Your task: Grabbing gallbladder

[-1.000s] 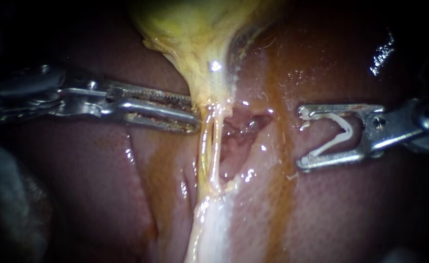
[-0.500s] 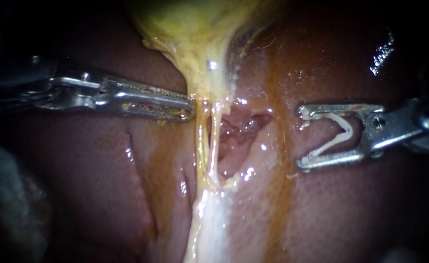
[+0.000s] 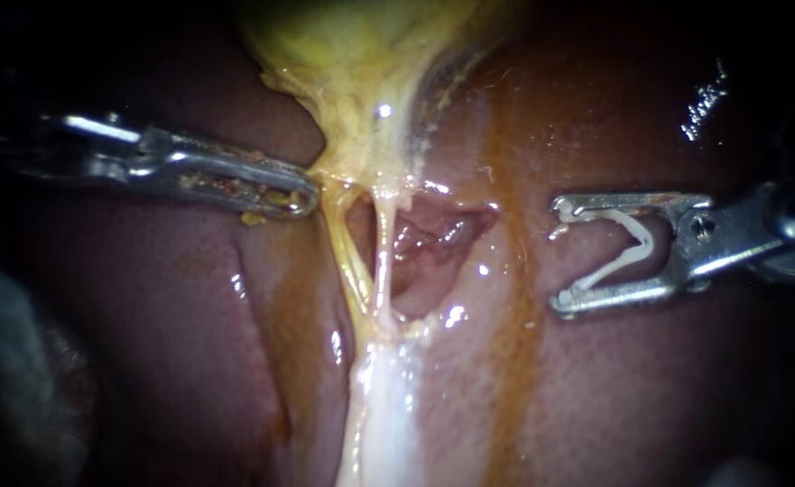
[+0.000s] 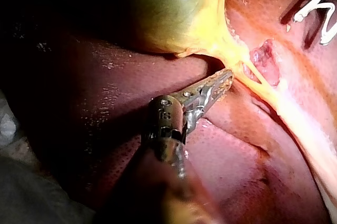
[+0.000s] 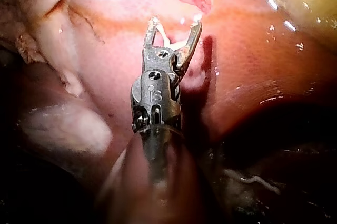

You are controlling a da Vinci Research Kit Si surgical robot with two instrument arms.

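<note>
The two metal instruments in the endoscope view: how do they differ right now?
The left instrument has its jaws closed tight on the yellow lower edge of the gallbladder; the right instrument has its jaws wide apart, with a white clip between them. Tissue is stretched toward the left instrument; the right instrument grips no tissue and sits over the liver. Both are slim, shiny metal.

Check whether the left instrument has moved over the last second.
Yes. The left instrument has pulled back leftward, away from the unmoved right instrument and its clip, dragging the gallbladder along.
</note>
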